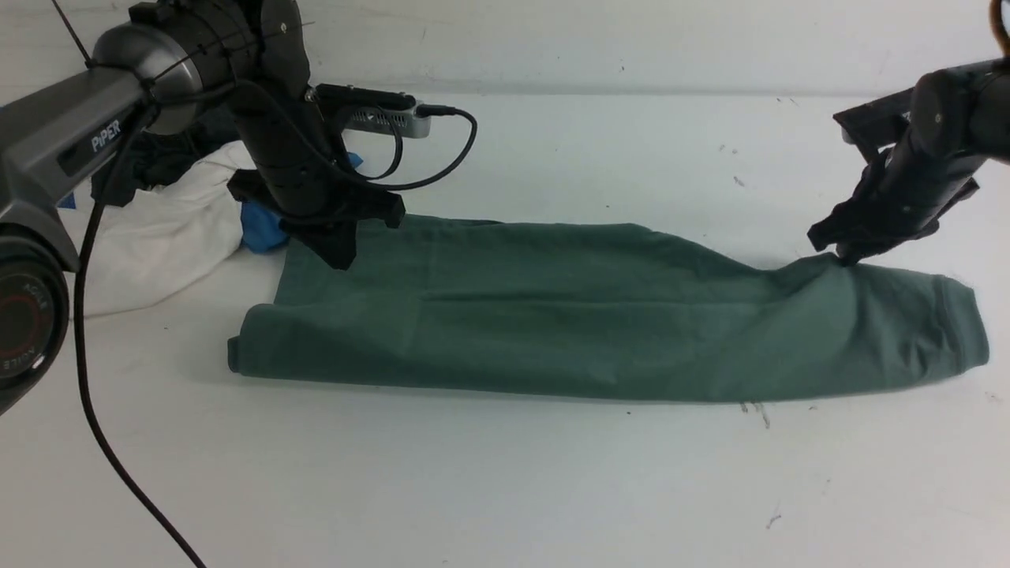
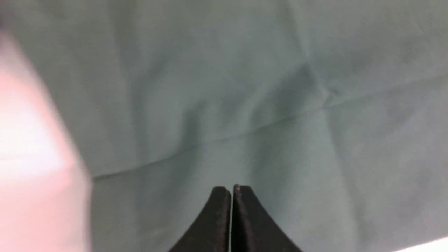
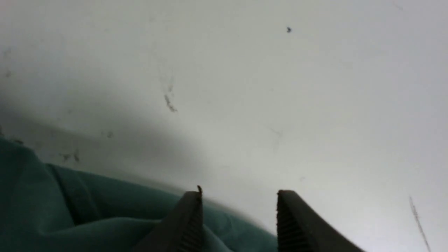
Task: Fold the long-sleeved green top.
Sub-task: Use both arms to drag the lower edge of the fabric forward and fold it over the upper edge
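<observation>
Folded into long strip, left to right: green long-sleeved top (image 1: 600,315). left claw (image 1: 341,252) clenched, maybe empty. right claw (image 3: 241,194) released. Short fold not yet done.

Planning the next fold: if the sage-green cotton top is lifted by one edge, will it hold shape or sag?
Probably floppy: the sage-green cotton top lies in soft creases, peaking beside the right pincer. Lifted at one point, it would likely sag and trail. Doubled layers may drag.

The sage-green long-sleeved cloth top (image 1: 600,315) looks soft, matt and creased on the smooth, scuffed white table (image 1: 505,489), while the right gripper's (image 3: 241,193) black fingers (image 3: 297,227) look matt plastic, ridged inside.
</observation>
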